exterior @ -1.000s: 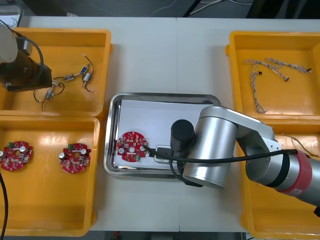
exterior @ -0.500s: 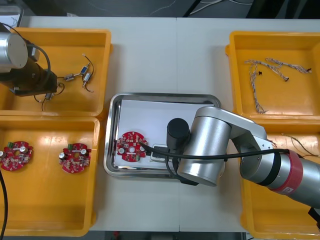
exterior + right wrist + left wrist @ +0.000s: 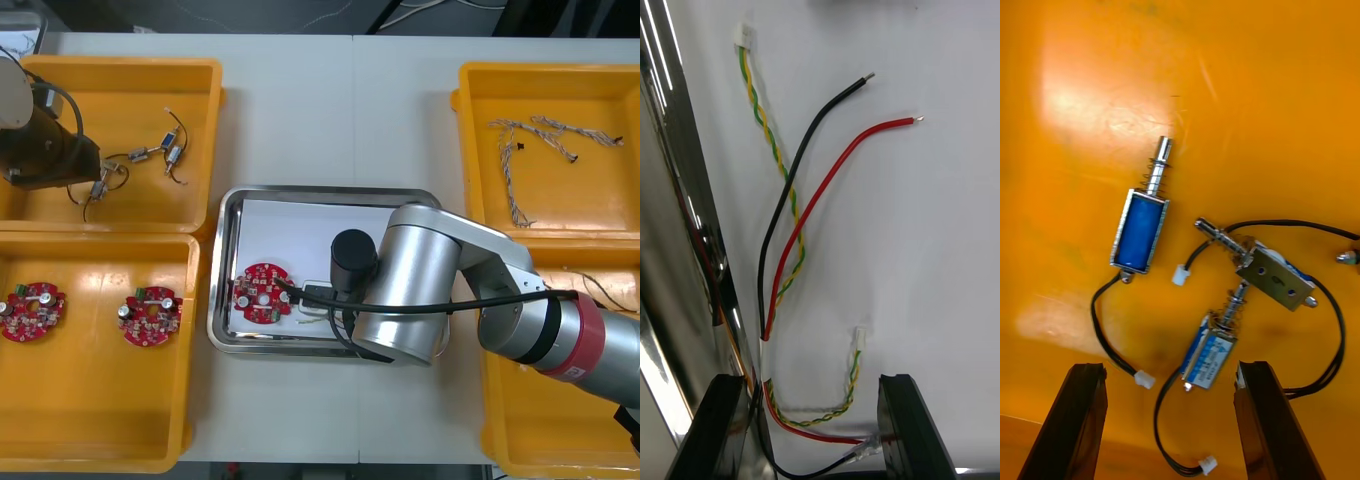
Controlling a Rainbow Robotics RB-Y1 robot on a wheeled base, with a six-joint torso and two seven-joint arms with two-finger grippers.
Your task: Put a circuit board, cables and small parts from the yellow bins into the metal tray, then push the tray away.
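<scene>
Apparently loose, cables (image 3: 814, 202) between parted right fingers (image 3: 715, 427).

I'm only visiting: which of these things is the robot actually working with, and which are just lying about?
In the job:
metal tray; circuit board in it; cables in the tray, at the open right gripper; small metal parts below the open left gripper.

Lying about:
two spare boards in a left bin; twisted cables in a right bin.
</scene>
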